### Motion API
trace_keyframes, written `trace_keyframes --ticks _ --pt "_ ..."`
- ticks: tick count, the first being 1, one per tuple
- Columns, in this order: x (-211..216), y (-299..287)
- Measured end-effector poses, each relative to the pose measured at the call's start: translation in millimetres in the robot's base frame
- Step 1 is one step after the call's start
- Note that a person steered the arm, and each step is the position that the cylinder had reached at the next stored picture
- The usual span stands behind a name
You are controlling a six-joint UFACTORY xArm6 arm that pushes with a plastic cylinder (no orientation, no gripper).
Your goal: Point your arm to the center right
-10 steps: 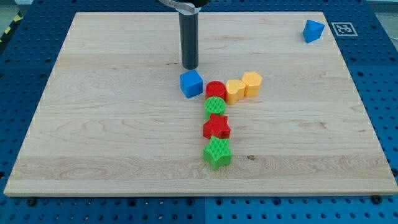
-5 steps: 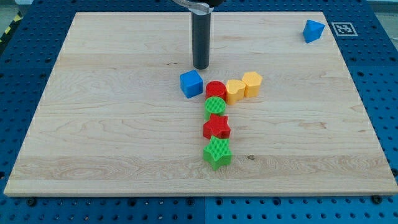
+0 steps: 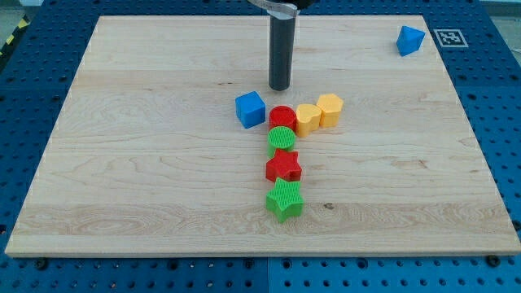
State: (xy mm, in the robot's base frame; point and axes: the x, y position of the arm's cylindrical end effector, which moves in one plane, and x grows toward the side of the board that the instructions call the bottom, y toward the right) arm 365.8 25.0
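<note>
My tip (image 3: 280, 87) rests on the wooden board (image 3: 122, 163) just above the block cluster in the view's middle. It stands a little above the red cylinder (image 3: 282, 116) and up-right of the blue cube (image 3: 251, 109), touching neither. To the right of the red cylinder sit a yellow heart-like block (image 3: 307, 119) and a yellow hexagonal block (image 3: 330, 110). Below the red cylinder a green cylinder (image 3: 281, 139), a red star (image 3: 283, 168) and a green star (image 3: 284, 199) form a column.
A second blue block (image 3: 410, 39) lies near the board's top right corner. A black-and-white marker tag (image 3: 448, 37) sits just off the board at the top right. Blue perforated table surrounds the board.
My tip has slid to the view's right, from above the blue cube to above the red cylinder. No block has moved.
</note>
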Motion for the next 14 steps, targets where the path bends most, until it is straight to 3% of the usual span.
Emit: trace_keyframes --ticks 14 --pt "0.0 29.9"
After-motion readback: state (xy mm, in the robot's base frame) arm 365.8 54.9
